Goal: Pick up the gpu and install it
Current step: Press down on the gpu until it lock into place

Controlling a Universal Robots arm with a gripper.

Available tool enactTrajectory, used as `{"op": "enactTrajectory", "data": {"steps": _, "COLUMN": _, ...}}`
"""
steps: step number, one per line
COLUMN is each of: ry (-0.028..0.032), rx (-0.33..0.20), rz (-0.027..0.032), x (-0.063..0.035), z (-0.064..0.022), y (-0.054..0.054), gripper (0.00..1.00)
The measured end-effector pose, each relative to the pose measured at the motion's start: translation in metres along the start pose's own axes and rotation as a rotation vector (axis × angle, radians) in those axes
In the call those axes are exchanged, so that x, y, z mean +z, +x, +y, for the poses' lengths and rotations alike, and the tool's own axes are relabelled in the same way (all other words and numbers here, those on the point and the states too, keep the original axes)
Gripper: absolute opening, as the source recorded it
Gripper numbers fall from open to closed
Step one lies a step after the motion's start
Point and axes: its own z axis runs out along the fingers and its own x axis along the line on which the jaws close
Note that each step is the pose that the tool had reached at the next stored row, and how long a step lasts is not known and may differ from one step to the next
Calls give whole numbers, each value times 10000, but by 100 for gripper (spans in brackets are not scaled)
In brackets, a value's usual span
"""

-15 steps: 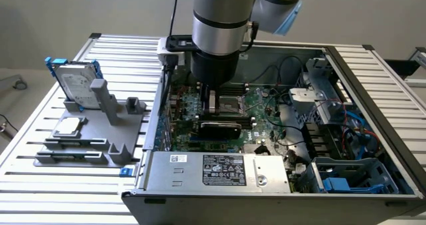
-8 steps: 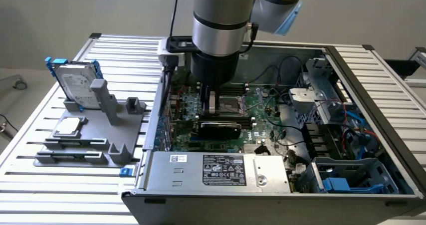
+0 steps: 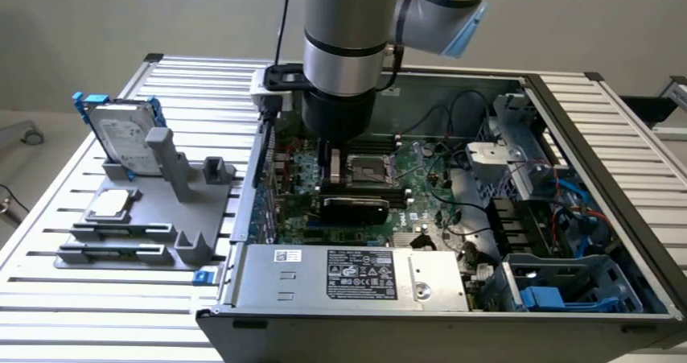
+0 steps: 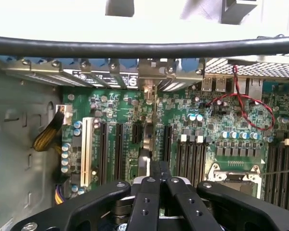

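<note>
Nearest the wrist lens, the pincer (image 4: pixel 160 168) has its jaws drawn together. They are shut on nothing; the gpu's black shroud sits directly under the pincer inside the case (image 3: pixel 429 321). A grey strip just past the fingertips may be the card's end plate, though that is uncertain. The card sits low over the board, beside the socket (image 3: pixel 371 168), and seems not yet seated.

Seating appears to be the step in hand. Done well, it means holding the card upright, with its lower edge parallel to one of the long slots (image 4: pixel 119 151) ahead of the pincer. Its end plate should face the brackets (image 4: pixel 111 65) beyond them, and the press should go straight down without rocking.

Room is tight. Memory slots (image 4: pixel 192 159) lie close beside the pincer, and red wires (image 4: pixel 245 108) loop farther off on that side. Yellow wires (image 4: pixel 45 137) bunch on the other side. A black cable (image 4: pixel 144 45) crosses above the brackets. Upward the case is open, so the free path is vertical.
</note>
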Motion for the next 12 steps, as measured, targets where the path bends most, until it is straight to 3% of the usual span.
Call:
{"op": "enactTrajectory", "data": {"steps": 6, "ry": -7, "rx": 8, "rz": 161, "x": 26, "z": 4, "y": -11, "gripper": 11}}
{"op": "enactTrajectory", "data": {"steps": 12, "ry": -8, "rx": 9, "rz": 191, "x": 34, "z": -1, "y": -20, "gripper": 11}}
